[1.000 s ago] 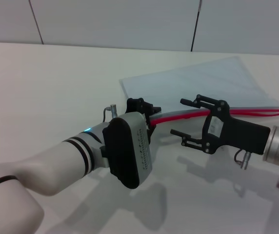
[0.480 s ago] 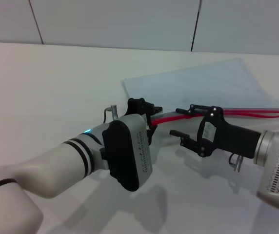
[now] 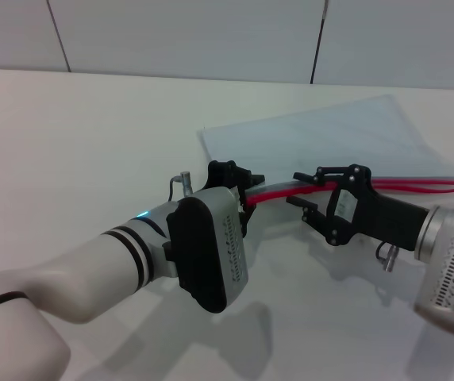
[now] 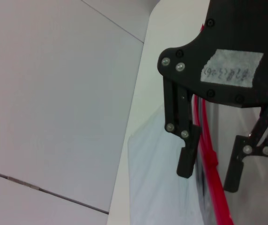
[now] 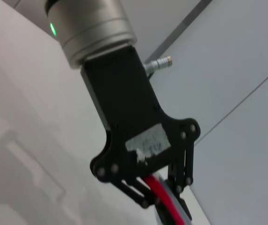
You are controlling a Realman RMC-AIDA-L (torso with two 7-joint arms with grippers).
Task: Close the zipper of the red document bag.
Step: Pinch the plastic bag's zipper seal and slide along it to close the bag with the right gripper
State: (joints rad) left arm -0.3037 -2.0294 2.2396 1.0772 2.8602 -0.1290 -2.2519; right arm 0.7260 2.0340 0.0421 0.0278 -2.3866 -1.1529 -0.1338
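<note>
Translucent pale-blue plastic is lying flat on the white bench: the red document bag, resting toward the far right of the head view, with its zipper running as a thin bright red strip along the long edge nearest the robot; at the left end of that strip the left hand is sitting, its black fingers closed in on the red edge, and in the right wrist view the red strip is passing between those fingers, so it is probably gripping the zipper end, though the contact itself is partly hidden; the right hand is reaching in from the right, just beside the left hand, hovering over the same red edge; its fingers are standing partly apart, one on each side of the strip, and nothing is held between them; in the left wrist view the red zipper is showing in the gap between the two black fingertips of the right hand, with the pale pouch spreading beneath.
</note>
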